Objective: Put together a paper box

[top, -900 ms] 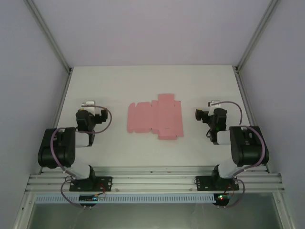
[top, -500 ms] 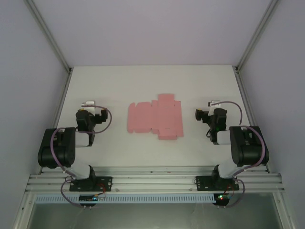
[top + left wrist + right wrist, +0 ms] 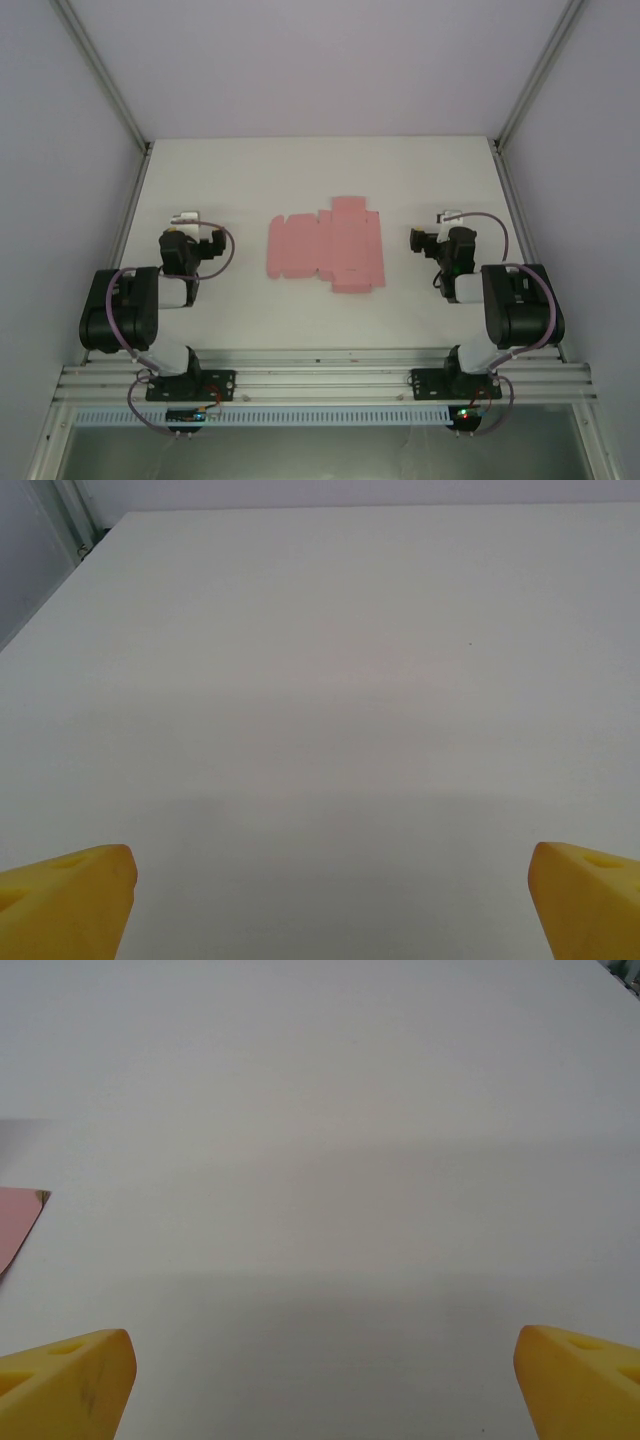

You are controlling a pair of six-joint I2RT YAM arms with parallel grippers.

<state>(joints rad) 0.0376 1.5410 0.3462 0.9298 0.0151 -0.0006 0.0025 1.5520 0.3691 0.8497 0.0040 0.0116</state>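
The left end effector (image 3: pixel 185 222) hangs low over the white tabletop (image 3: pixel 240 175), released, its jaws spread wide with nothing between them. In its wrist view the yellow fingertips (image 3: pixel 62 900) sit at the two bottom corners and bare tabletop stretches ahead of them. To the right of this end effector, well apart from it, lies the paper box (image 3: pixel 325 248) as a flat pink die-cut sheet (flaps and tabs unfolded, flush on the surface). One panel juts out on its far side and another on its near side. It rests between the two end effectors and neither touches it. Further right is the right end effector (image 3: pixel 450 220), likewise released, with its jaws wide apart and gripping nothing. The sheet lies off to its left. From the right wrist view one pink corner of the sheet (image 3: pixel 15 1225) shows at the left edge — ahead of and beyond the left yellow fingertip (image 3: pixel 65 1385), clear of it — with plain tabletop in front.
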